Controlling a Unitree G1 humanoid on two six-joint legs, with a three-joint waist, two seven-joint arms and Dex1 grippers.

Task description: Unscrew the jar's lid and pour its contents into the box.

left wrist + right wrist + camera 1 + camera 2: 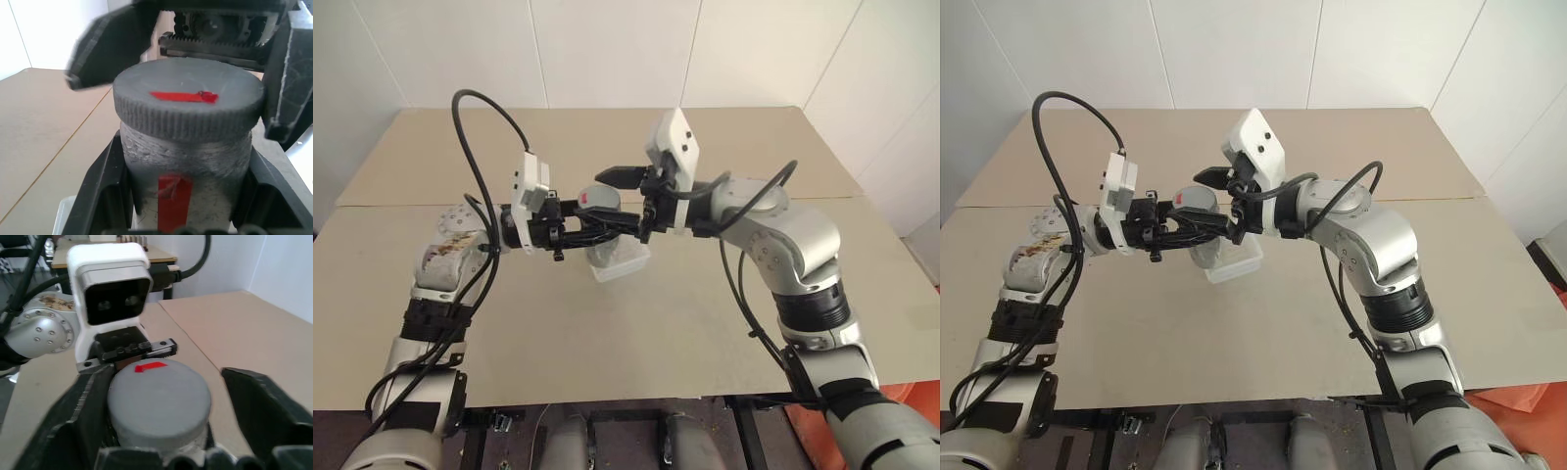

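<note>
Left gripper: clamping the jar by its body, holding it level above the table. Jar: hanging over the box, lid on, facing the right gripper. Right gripper: fingers flanking the lid; whether they are gripping it, cannot tell.

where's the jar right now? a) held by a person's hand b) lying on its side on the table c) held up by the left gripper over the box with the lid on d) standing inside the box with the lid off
c: the left gripper clamps the jar above the box, and the grey lid sits on top between the right gripper's fingers.
</note>
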